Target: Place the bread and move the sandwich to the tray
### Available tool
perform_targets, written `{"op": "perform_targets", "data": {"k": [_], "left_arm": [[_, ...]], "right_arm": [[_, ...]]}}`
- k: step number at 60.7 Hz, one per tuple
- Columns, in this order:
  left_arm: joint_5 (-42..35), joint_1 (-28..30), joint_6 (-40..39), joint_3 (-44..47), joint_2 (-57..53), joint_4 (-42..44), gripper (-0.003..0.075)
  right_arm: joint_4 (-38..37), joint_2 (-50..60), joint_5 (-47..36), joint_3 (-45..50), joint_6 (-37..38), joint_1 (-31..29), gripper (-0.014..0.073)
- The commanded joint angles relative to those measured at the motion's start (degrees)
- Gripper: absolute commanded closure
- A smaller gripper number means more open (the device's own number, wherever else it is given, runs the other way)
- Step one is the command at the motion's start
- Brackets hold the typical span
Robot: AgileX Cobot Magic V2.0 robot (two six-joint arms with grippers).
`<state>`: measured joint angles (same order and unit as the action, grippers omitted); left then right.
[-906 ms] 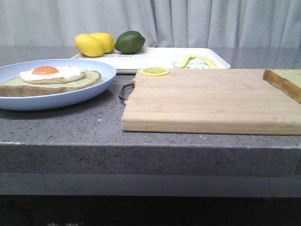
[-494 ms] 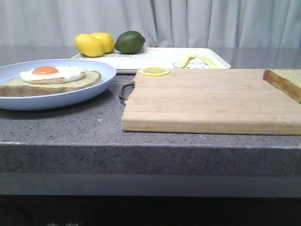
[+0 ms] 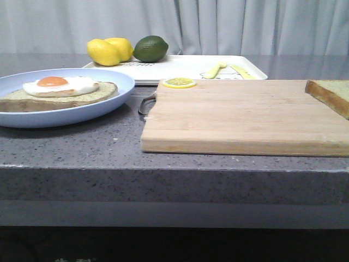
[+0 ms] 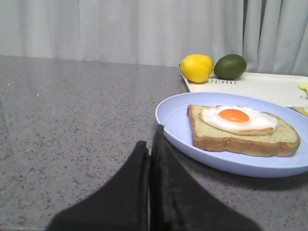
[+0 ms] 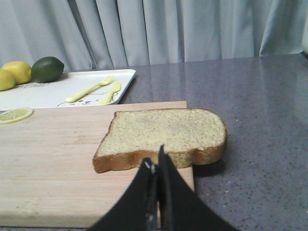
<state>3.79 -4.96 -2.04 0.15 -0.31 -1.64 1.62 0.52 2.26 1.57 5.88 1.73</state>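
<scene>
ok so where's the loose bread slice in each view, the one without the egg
Front view: the bread is cut off at the right edge, on the far right corner of the cutting board.
Left wrist view: not in it; only the egg sandwich on its blue plate shows.
Right wrist view: centre, just beyond the shut right fingers, overhanging the board's edge.
Shared landmark: the avocado.

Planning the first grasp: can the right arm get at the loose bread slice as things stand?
Probably yes. The bread lies bare on the cutting board directly ahead of the shut right gripper, nothing between.
</scene>
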Motion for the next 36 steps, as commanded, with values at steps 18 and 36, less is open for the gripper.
{"op": "perform_targets", "data": {"k": [18, 36], "left_arm": [[-6.8, 0.2, -0.1, -10.8, -0.8, -0.6, 0.0741], [16.2, 0.2, -0.1, -34.4, 9.4, 0.7, 0.0741]], "right_arm": [[-0.4, 1.1, 3.3, -10.8, 0.1, -0.3, 0.0663], [-0.4, -5.7, 17.3, -29.8, 0.1, -0.3, 0.0663]]}}
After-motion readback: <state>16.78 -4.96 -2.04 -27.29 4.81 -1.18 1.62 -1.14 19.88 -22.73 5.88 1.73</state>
